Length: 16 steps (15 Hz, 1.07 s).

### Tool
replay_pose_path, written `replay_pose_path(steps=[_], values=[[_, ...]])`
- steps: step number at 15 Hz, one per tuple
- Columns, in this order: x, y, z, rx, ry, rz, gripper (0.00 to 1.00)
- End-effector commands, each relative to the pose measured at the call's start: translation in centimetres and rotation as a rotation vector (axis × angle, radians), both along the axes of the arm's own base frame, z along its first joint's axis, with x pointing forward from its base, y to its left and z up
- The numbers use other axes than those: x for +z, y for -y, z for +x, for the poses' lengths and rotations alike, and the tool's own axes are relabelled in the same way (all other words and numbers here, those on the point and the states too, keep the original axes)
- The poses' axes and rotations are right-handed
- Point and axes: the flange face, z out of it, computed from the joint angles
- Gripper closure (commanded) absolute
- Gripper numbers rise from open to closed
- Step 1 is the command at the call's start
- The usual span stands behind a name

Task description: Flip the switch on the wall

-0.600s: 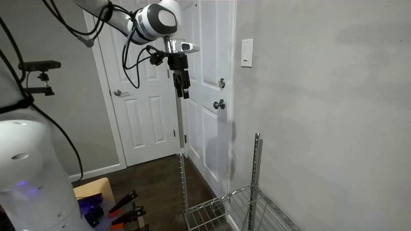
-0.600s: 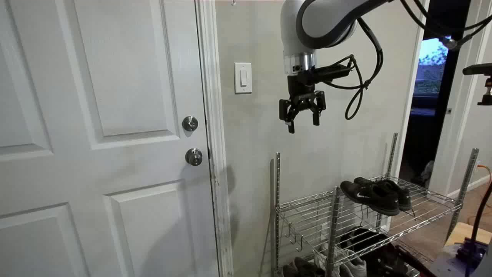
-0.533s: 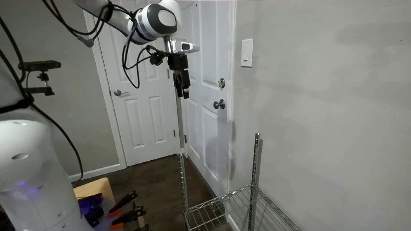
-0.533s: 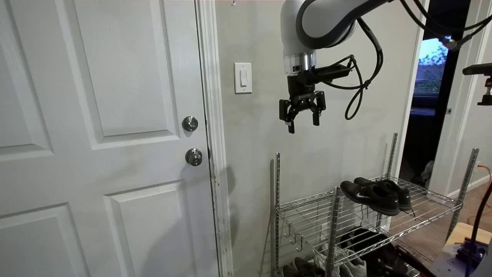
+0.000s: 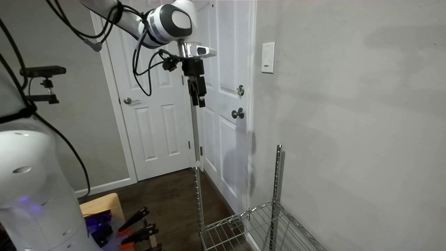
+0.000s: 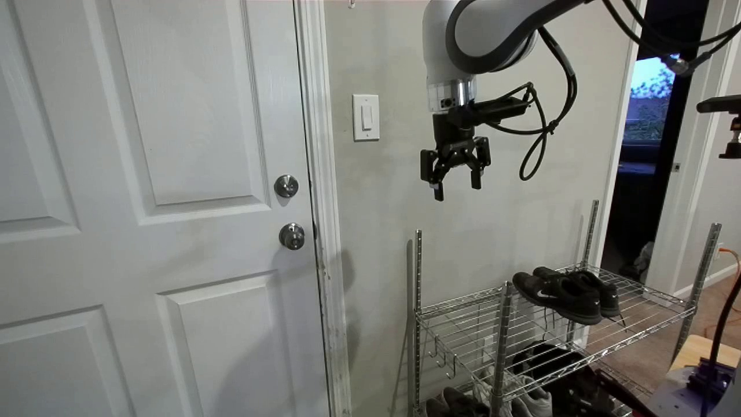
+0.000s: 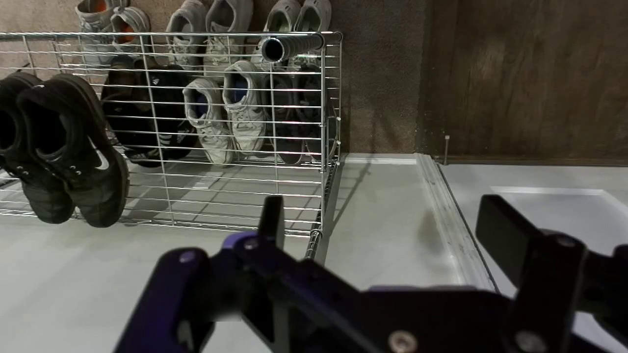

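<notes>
Smooth grey-white wall [image 5: 348, 115], white rectangular switch [image 6: 366, 117] right of white door trim [image 6: 320, 145]; black two-finger gripper [image 6: 457, 190] hangs spread, well clear.

In an exterior view, the robot's glossy white lower body [image 5: 31, 216] has an oval recess [image 5: 21, 169], violet glints [image 5: 23, 199] and, higher up, a black strap [image 5: 17, 115]. In both exterior views the arm [image 6: 492, 32] is whitish to pale grey, with a smooth pale disc [image 5: 181, 20] rimmed by a dark grey ring [image 5: 166, 21]. A shiny silver collar [image 5: 188, 49] and a white block [image 5: 209, 52] with a dark window [image 5: 201, 51] sit above the black hand [image 6: 457, 186]. Looping black cables [image 6: 573, 81] meet a grey connector [image 5: 93, 45]. In the wrist view, the hand has blunt dark fingers [image 7: 271, 220], a pale screw head [image 7: 402, 341] and violet-tinged edges [image 7: 179, 260], though blur there makes it hard to say whether that is finish or light.
</notes>
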Motion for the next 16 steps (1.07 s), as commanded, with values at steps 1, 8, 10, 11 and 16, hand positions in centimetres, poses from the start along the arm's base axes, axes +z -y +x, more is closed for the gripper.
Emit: replay_pose_path(steps=[1, 8, 10, 11, 16], values=[[0.0, 0.0, 0.0, 0.0, -0.001, 0.0, 0.0], [-1.9, -1.9, 3.9, -0.002, 0.158, 0.108, 0.0], [-2.1, -2.8, 5.5, -0.007, 0.259, 0.14, 0.0], [-2.2, -3.1, 6.2, -0.012, 0.307, 0.161, 0.0], [-1.7, -3.6, 8.2, -0.053, 0.532, 0.19, 0.0]])
